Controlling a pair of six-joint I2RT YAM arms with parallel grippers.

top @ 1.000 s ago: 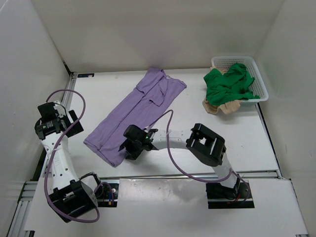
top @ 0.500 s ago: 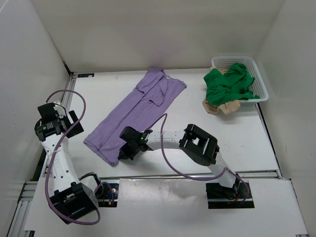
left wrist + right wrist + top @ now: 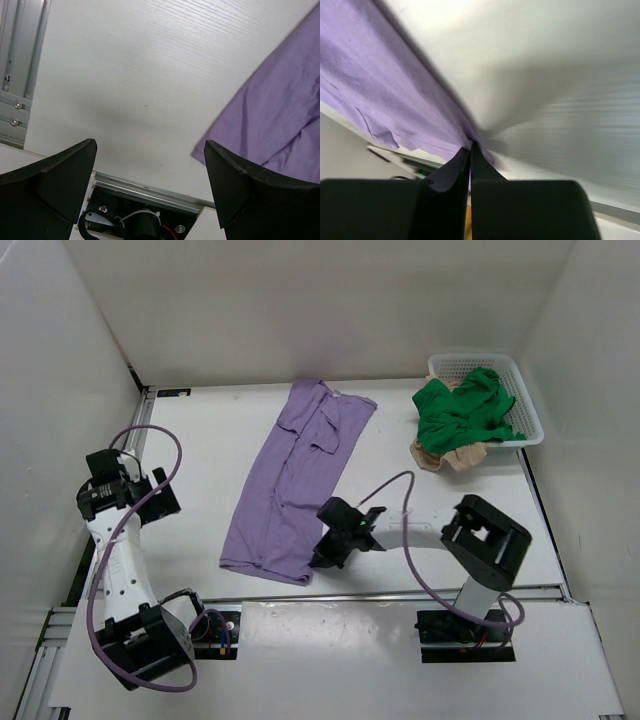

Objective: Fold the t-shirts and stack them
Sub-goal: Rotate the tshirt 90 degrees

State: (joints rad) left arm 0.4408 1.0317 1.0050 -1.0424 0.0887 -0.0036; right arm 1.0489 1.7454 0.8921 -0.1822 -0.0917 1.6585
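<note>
A purple t-shirt (image 3: pixel 295 475) lies stretched lengthwise on the white table, its collar end at the back and its hem near the front edge. My right gripper (image 3: pixel 318 562) is shut on the hem's right corner; in the right wrist view the purple t-shirt (image 3: pixel 385 95) runs into the closed fingertips (image 3: pixel 470 146). My left gripper (image 3: pixel 160 502) hangs open at the table's left side, apart from the cloth. The left wrist view shows a corner of the purple t-shirt (image 3: pixel 280 125) between and beyond the wide fingers (image 3: pixel 235 185). A green t-shirt (image 3: pixel 462 410) spills from a basket.
A white basket (image 3: pixel 526 400) stands at the back right with the green t-shirt and a beige garment (image 3: pixel 450 457) hanging over its front rim. White walls enclose the table on three sides. An aluminium rail (image 3: pixel 400 595) runs along the front edge.
My right gripper shut on the hem's corner and dragged it to the right, so the purple t-shirt now lies straighter. The left arm shifted slightly to the right.
</note>
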